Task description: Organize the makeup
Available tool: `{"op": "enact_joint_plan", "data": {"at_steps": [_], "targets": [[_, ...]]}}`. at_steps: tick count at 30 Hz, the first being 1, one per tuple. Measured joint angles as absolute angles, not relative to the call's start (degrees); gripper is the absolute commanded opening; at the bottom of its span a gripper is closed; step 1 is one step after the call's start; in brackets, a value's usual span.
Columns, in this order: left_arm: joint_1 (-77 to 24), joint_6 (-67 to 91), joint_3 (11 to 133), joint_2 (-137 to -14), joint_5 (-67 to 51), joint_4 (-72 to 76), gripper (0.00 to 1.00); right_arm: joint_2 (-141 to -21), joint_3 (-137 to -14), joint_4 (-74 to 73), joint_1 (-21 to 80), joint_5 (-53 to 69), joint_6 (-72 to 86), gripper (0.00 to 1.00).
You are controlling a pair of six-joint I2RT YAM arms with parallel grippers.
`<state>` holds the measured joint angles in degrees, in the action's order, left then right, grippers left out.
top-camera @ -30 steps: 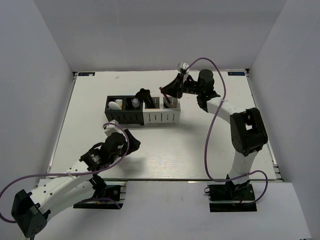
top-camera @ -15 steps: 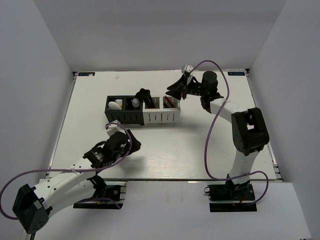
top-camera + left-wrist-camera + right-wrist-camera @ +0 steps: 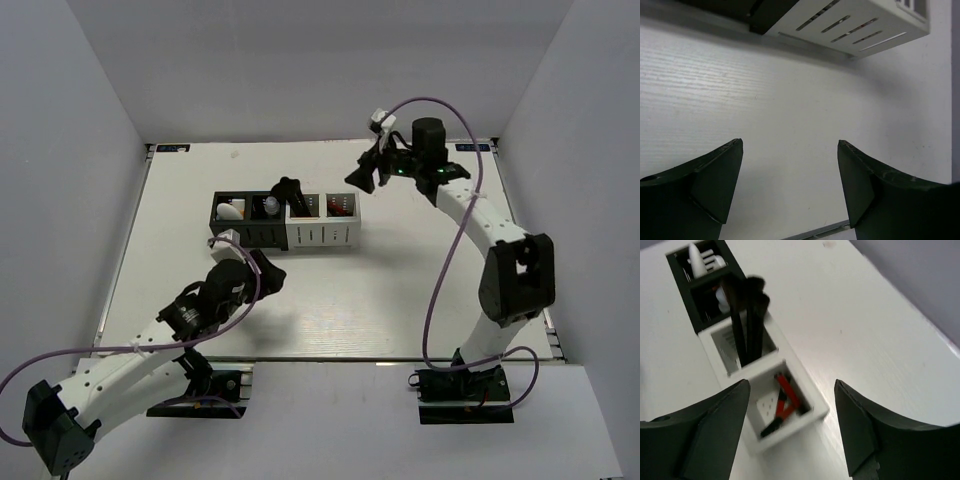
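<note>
The makeup sits in a row of slotted boxes (image 3: 300,235). Thin red sticks (image 3: 785,399) lie crossed in the end white compartment (image 3: 340,207). Black brushes (image 3: 747,315) stand in the white compartment beside it, and they show in the top view too as black brushes (image 3: 288,190). A white oval (image 3: 231,210) and a small clear bottle (image 3: 270,204) rest in the black box. My right gripper (image 3: 370,172) hangs open above and right of the red sticks, with nothing in it. My left gripper (image 3: 262,270) is open over bare table in front of the boxes.
In the left wrist view the white box's slotted wall (image 3: 860,25) and the black box's corner (image 3: 740,7) lie just ahead of my left gripper (image 3: 790,144). Grey walls close in the white table (image 3: 400,290) on three sides. Purple cables loop off both arms.
My right gripper opened, left a red stick in the end white compartment and drew back to the right. My left gripper shifted slightly nearer the boxes.
</note>
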<state>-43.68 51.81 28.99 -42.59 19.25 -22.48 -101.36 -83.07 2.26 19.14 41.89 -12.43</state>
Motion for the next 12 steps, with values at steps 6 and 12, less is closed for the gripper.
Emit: {"op": "enact_joint_plan", "data": {"at_steps": [6, 12], "targets": [[-43.68, 44.51, 29.93, -44.31, 18.46, -16.14, 0.93, -86.63, -73.43, -12.12, 16.53, 34.37, -14.09, 0.89], [-43.68, 38.94, 31.68, -48.95, 16.88, -10.11, 0.98, -79.70, -67.81, -18.11, 16.40, 27.90, -9.45, 0.89]]}}
